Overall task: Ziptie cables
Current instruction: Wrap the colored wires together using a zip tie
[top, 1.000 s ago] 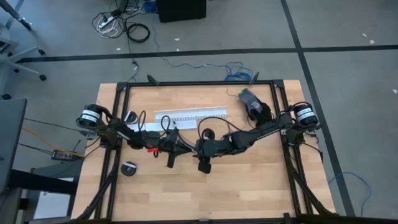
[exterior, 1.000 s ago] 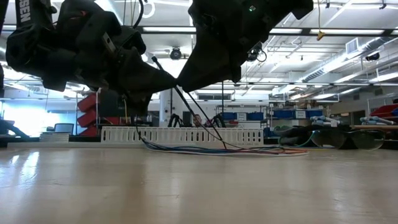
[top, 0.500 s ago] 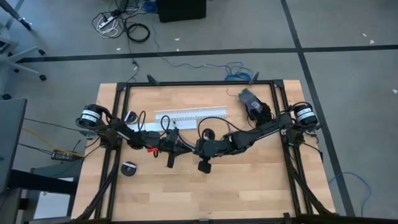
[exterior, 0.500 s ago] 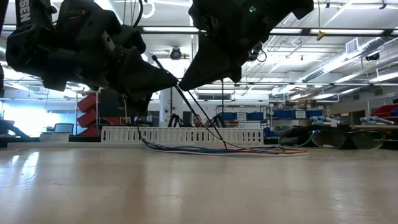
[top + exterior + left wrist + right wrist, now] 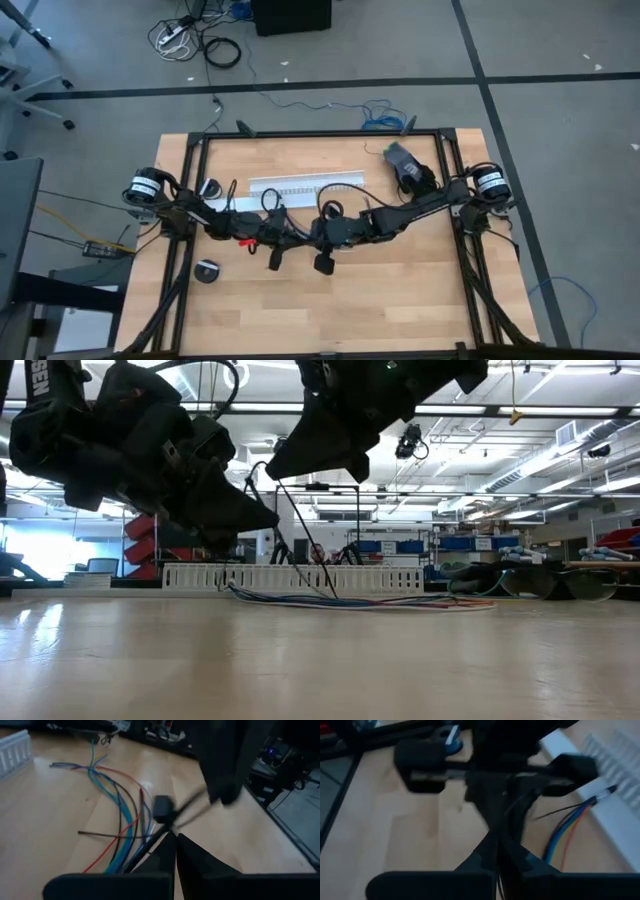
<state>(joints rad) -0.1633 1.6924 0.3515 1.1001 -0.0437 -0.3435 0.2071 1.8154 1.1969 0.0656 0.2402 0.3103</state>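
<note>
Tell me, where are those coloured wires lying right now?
In the low view the cables lie on the table just in front of the white channel, below the two raised grippers; the left wrist view shows them fanned over the wood.

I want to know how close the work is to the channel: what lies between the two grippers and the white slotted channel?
In the low view, the coloured cables lie on the table before the white slotted channel, under the left gripper and right gripper.

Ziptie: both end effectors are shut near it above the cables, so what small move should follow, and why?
Probably the right end effector should draw the ziptie tail away from the left end effector, tightening the loop: both look shut on the strip, which runs slack down to the cables on the table.
</note>
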